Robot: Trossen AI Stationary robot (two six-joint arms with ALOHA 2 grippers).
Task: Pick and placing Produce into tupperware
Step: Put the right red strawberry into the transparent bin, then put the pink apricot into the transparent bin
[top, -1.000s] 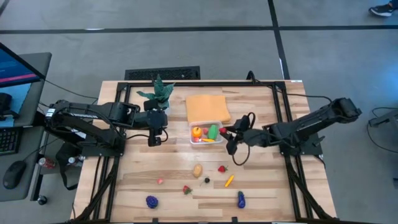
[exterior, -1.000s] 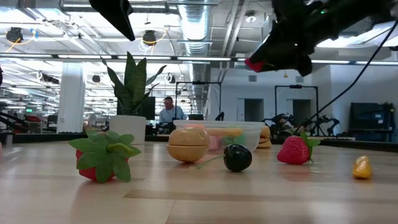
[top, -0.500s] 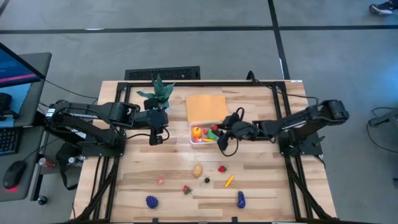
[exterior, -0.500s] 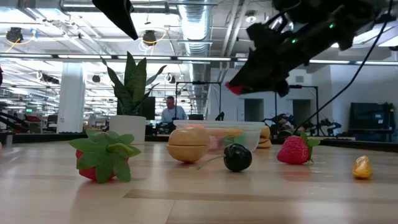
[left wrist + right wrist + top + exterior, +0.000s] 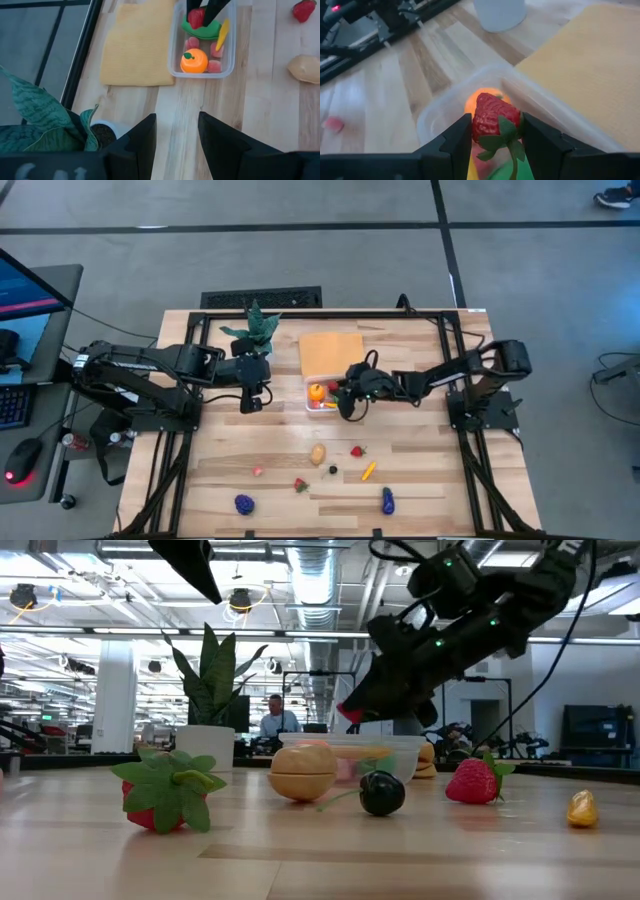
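The right gripper (image 5: 492, 131) hangs directly over the tupperware (image 5: 331, 393), jaws pinching a red toy strawberry (image 5: 495, 119) by its sides, green leaves trailing below. From above, that strawberry is almost swallowed by the dark wrist; only a red speck shows. Inside the tupperware sit an orange toy fruit (image 5: 194, 60), a green piece, a yellow sliver and some pink bits too small to name. The orange cloth (image 5: 333, 351) lies flat, touching the tupperware's far edge, the potted plant (image 5: 254, 330) to its left. The left gripper (image 5: 251, 399) waits over the surface left of the tupperware, well clear of it, jaws parted and empty. Nearer the front of the surface: a tan potato (image 5: 317, 453), another strawberry (image 5: 356, 450), a dark cherry (image 5: 381, 793), a yellow piece (image 5: 368, 471), two purple items.
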